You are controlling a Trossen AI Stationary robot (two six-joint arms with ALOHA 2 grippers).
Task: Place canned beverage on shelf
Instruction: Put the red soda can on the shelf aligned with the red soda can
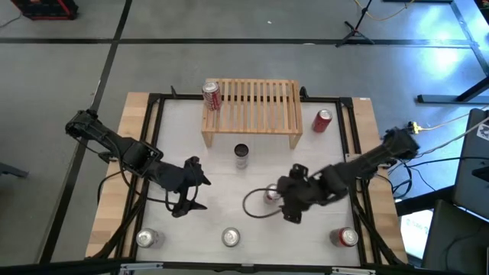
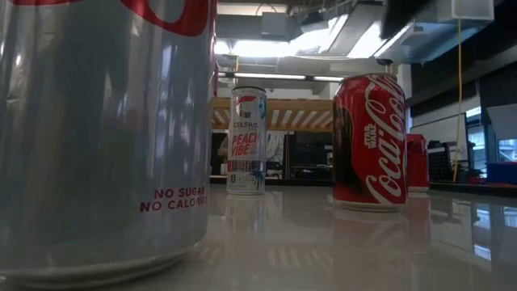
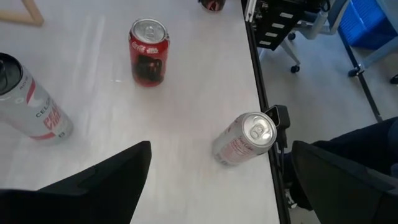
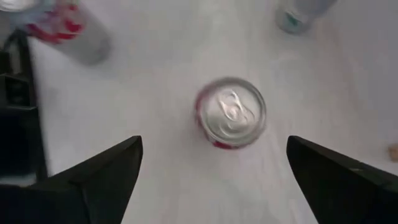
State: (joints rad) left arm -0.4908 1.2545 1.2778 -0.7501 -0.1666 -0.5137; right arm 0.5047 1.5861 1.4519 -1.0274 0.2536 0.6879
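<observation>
**Right claw poised over a red can, fingers spread wide**

Cans stand scattered about the white table (image 1: 252, 179), upright and apart, so that each can be reached from above without knocking a neighbour. The shelf (image 1: 252, 107) sits at the far edge of the table, its slatted top facing up; one red can (image 1: 212, 95) already stands on its left corner, which leaves the other slats free, and this likely marks the spot pattern to follow. Another red can (image 1: 323, 120) stands on the table just beside the shelf's right leg. A slim pale can (image 1: 241, 155) stands in front of the shelf, and three more wait along the near edge.

The right claw (image 1: 284, 200) hangs over a red can (image 4: 231, 113) near the table's middle. In the right wrist view the can's silver top lies between the two dark fingers (image 4: 99, 180), which stand well apart on either side and touch nothing; the claw is released and empty. This wide spread probably serves to let the fingers drop past the can's sides before closing, so the step in hand appears to be the approach to a grasp.

The left claw (image 1: 189, 191) waits over the left half of the table. Its fingers (image 3: 93, 186) are likewise spread and hold nothing, clear of the right arm's path.
</observation>
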